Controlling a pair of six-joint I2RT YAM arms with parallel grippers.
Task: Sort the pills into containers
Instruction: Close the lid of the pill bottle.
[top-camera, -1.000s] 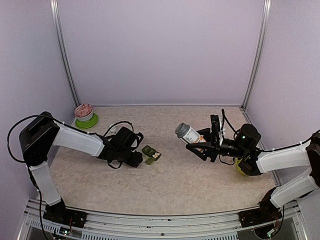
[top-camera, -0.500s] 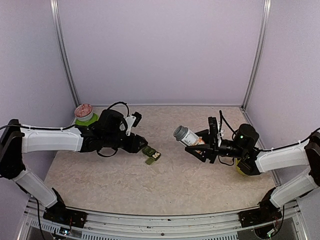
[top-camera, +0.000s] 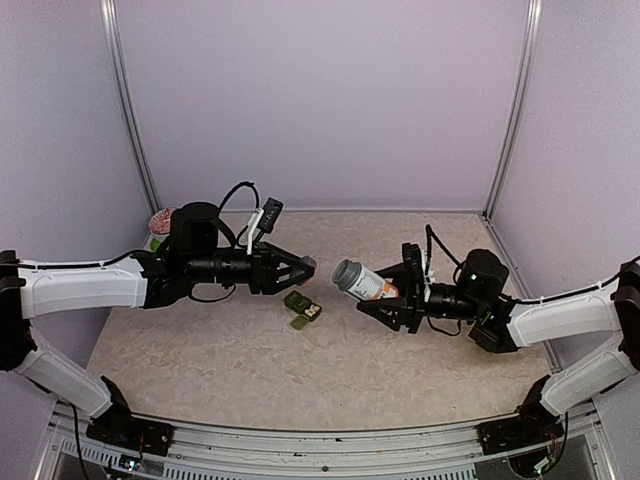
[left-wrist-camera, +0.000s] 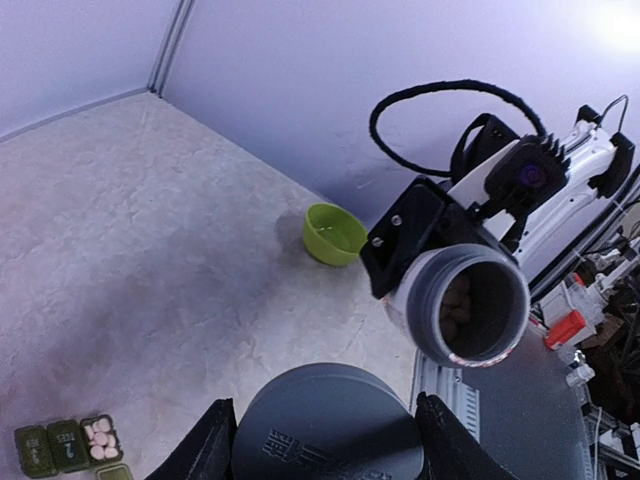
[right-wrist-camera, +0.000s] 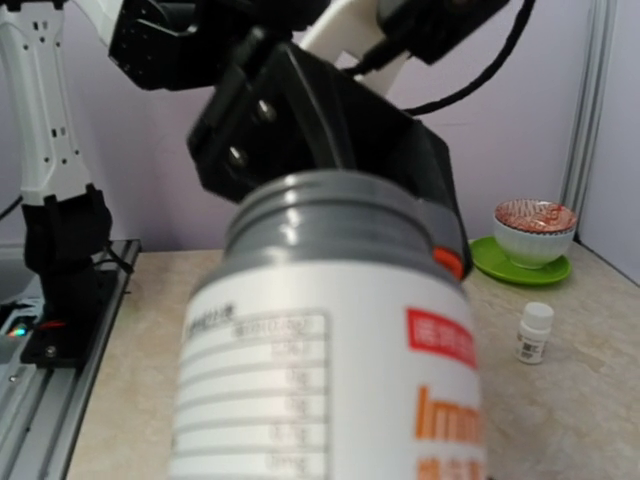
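Observation:
The containers (top-camera: 302, 308), a dark green strip of three compartments, lie on the table between the arms. In the left wrist view (left-wrist-camera: 68, 445) one compartment is open and holds white pills (left-wrist-camera: 99, 437). My right gripper (top-camera: 388, 292) is shut on a white pill bottle (top-camera: 360, 282), held in the air on its side. Its open mouth (left-wrist-camera: 470, 305) shows pills inside, and its label fills the right wrist view (right-wrist-camera: 330, 350). My left gripper (top-camera: 300, 268) is shut on the bottle's grey cap (left-wrist-camera: 330, 425), in the air just left of the bottle's mouth.
A lime-green bowl (left-wrist-camera: 335, 232) stands at the far right of the table. A white bowl of red contents on a green saucer (right-wrist-camera: 535, 232) stands at the back left, with a small white vial (right-wrist-camera: 533, 332) near it.
My left gripper has risen from the table beside the containers and swung right to face the bottle's mouth. My right gripper has carried the bottle leftward.

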